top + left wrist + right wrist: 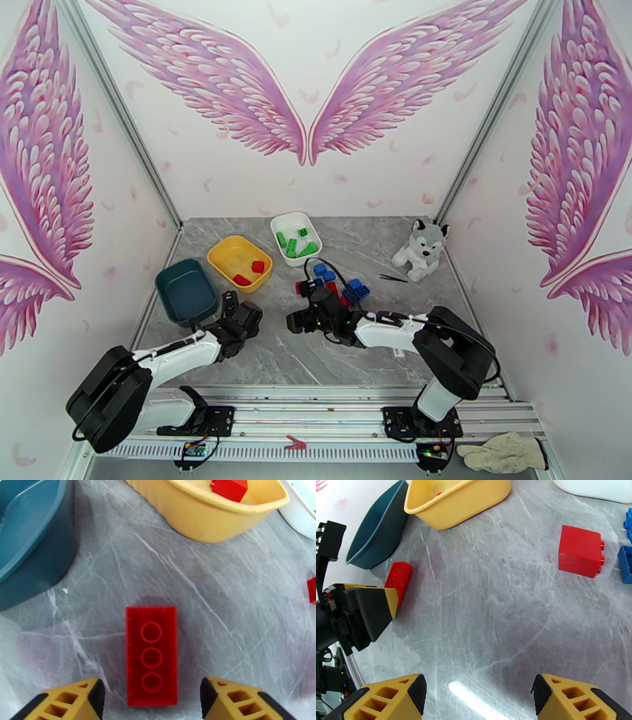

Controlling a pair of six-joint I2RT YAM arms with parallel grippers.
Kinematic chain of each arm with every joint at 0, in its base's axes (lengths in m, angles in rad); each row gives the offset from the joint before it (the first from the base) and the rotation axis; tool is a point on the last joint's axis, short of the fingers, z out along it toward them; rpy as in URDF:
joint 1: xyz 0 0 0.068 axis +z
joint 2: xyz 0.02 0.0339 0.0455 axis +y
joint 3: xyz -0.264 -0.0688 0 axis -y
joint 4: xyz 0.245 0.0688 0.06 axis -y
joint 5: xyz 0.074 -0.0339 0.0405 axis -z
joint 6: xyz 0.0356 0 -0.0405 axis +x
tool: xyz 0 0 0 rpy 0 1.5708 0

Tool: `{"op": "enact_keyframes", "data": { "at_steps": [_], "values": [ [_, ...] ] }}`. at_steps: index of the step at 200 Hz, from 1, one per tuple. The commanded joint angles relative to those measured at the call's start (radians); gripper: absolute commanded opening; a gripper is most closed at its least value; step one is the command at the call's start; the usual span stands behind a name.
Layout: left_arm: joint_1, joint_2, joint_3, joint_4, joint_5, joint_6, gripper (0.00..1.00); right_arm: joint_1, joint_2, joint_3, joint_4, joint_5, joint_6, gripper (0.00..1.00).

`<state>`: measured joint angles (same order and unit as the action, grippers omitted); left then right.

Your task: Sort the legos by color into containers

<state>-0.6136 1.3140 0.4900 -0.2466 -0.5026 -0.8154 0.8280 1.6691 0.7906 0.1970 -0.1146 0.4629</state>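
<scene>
A red lego (151,655) lies underside up on the grey table, between the spread fingers of my left gripper (151,697), which is open and not touching it. That same red lego (398,580) sits by the left gripper's finger (371,606). My right gripper (478,689) is open over bare table; another red lego (580,551) lies on its side ahead of it to the right. From above, the left gripper (231,306) is below the yellow dish (239,263) and the right gripper (298,320) points left. The white dish (296,237) holds green legos, and the teal dish (187,290) sits at far left.
Blue legos (355,288) and a few red ones (304,286) cluster just behind the right wrist. A plush husky (420,249) sits at back right with a thin black tool (393,277) beside it. A glove (502,451) lies off the table's near right corner.
</scene>
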Motion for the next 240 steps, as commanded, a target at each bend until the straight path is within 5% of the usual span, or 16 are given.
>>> {"op": "enact_keyframes", "data": {
  "at_steps": [1,108,164,240],
  "values": [
    [-0.006,0.023,-0.011,0.033,-0.016,-0.003,0.64,0.012,0.004,-0.013,0.013,0.019,-0.001,0.76],
    [0.004,0.102,0.010,0.075,-0.026,0.020,0.49,0.017,0.018,0.000,0.004,0.020,0.000,0.75],
    [0.003,0.053,0.028,0.048,0.002,0.044,0.23,0.018,0.016,0.008,-0.005,0.021,-0.003,0.74],
    [-0.006,-0.153,0.045,0.019,0.129,0.096,0.21,0.017,0.018,0.034,0.031,-0.053,0.002,0.74]
  ]
}}
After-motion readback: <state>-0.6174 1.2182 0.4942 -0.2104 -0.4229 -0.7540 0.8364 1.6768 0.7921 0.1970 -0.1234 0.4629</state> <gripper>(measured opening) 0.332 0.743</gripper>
